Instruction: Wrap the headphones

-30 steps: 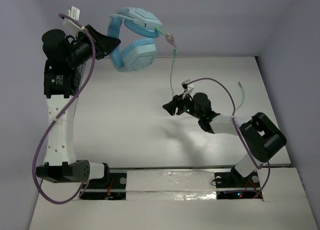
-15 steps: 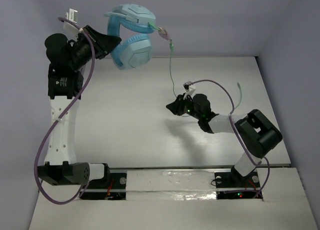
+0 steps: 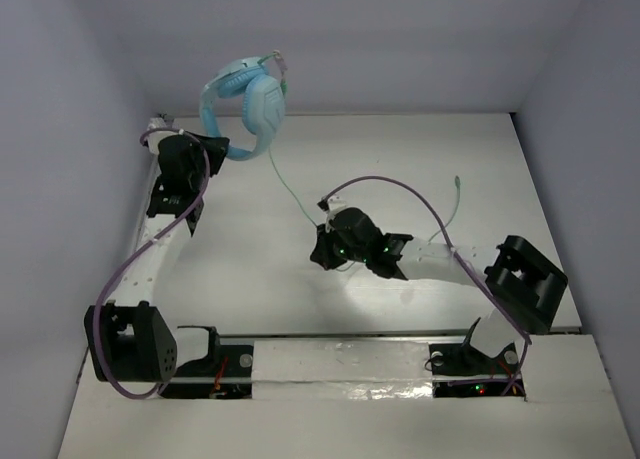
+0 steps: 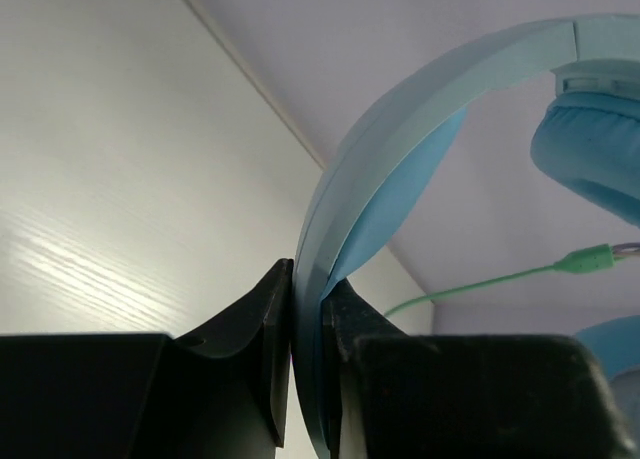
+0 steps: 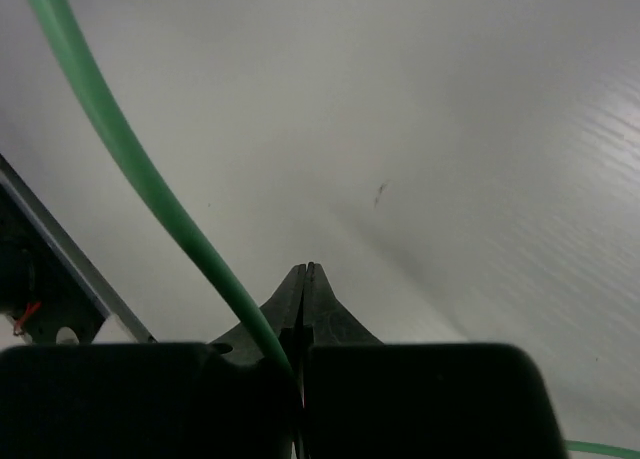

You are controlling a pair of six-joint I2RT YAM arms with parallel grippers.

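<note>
While the headphones (image 3: pixel 245 104) hang high over the far-left corner of the surface (image 3: pixel 240 279), with the left pincer (image 4: pixel 305 289) clamped on the headband (image 4: pixel 400 109), a twist could lever them loose. The right pincer (image 5: pixel 305 284) is closed. The cable (image 5: pixel 130 149) meets its seam, but whether it is pinched or merely beside is unclear. If beside, it slips free. The cable's far tip (image 3: pixel 456 182) barely resolves.

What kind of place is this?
Probably a robot test booth: two arms bolted to a white table, plain walls close around it, and headphones held up by the left claw.
</note>
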